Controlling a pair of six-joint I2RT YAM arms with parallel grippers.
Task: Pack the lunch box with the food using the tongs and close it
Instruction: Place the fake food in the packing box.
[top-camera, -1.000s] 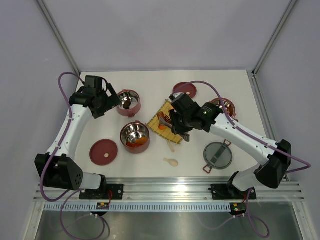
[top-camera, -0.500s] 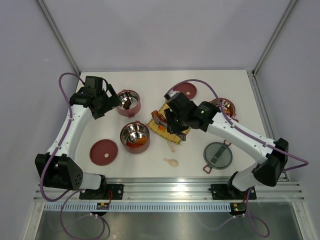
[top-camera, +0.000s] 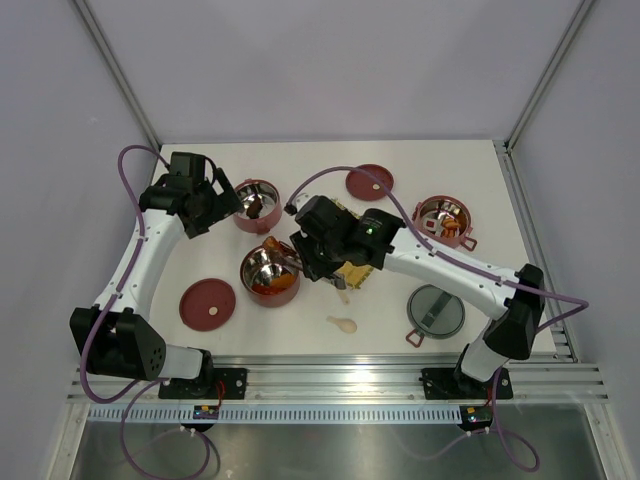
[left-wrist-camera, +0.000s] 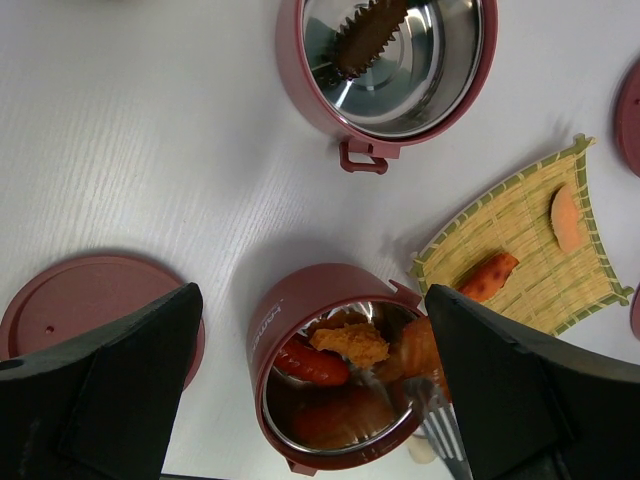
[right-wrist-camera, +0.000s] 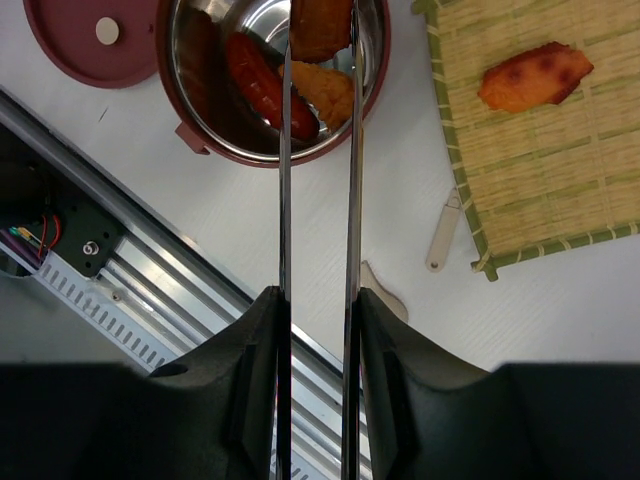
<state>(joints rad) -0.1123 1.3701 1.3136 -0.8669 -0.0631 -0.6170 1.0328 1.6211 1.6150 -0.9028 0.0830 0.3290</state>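
**Overhead and wrist views.** The right fingers (right-wrist-camera: 250, 380) are closed part-way on both arms of the tongs (right-wrist-camera: 283, 180). The tong tips pinch a brown-orange piece of food (right-wrist-camera: 320, 25) over the open mouth of the middle tier (top-camera: 245, 280) of the lunch box. A red sausage (right-wrist-camera: 262, 85) and an orange bit (right-wrist-camera: 325, 90) lie inside this tier.

The left fingers (left-wrist-camera: 120, 390) are spread wide and hold nothing. They hang just left of the far-left tier (top-camera: 240, 215), which contains a brown ridged piece (left-wrist-camera: 365, 35). A third tier (top-camera: 422, 218) stands near the right edge of the worktop (top-camera: 300, 165).

The yellow mat (right-wrist-camera: 540, 170), right of the middle tier, carries an orange piece (right-wrist-camera: 535, 75). A cream spoon (top-camera: 342, 323) lies between the mat and the near edge. One red lid (top-camera: 207, 303) lies near-left, a second (top-camera: 369, 182) lies far, and the grey lid (top-camera: 435, 310) lies near-right.

The widest bare stretch of worktop runs along the far edge. A narrower gap separates the far-left tier from the far lid.
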